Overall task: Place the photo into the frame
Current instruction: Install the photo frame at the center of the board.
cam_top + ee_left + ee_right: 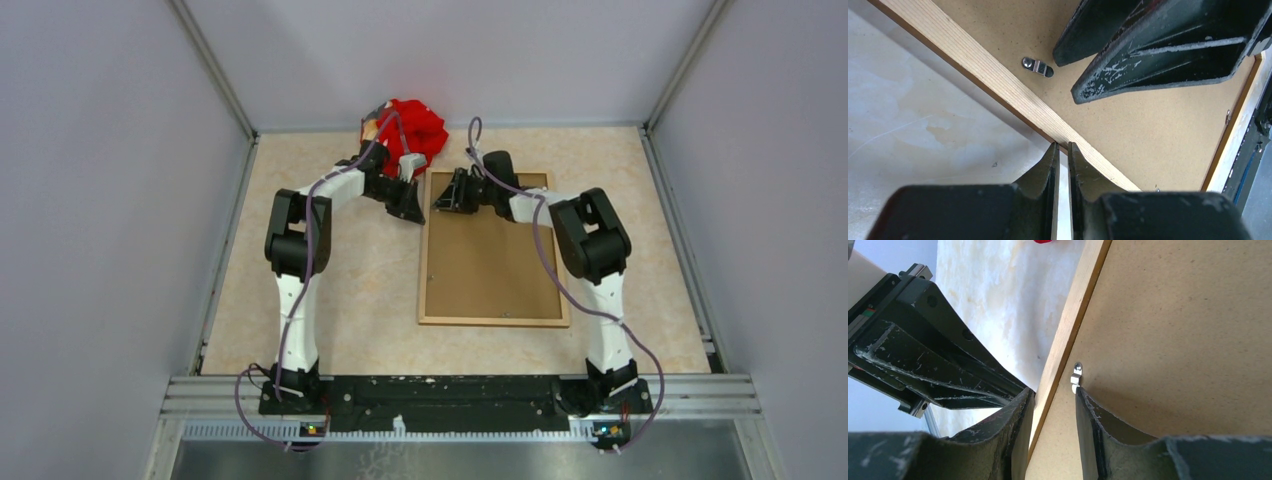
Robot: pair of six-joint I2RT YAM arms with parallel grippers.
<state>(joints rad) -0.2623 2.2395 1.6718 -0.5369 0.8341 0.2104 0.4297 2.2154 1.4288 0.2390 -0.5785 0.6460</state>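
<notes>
Left gripper (1063,146) first: fingers pinched almost together, just a sliver of gap with nothing in it, tips right at the outer edge of the left rail of the frame (998,80). Over to the right gripper (1053,391): partway open, gripping nothing. That same pale rail and a strip of backing board (1188,340) show in the gap, and one fingertip sits just beside a small metal clip (1076,374); whether it touches the clip I cannot tell. The two grippers face each other, close but apart, near the frame's far left corner. The frame itself lies flat, back side up, on the table (340,280), its long axis running from the arms' bases toward the far wall. A red cloth (415,125) is bunched at the far edge.
</notes>
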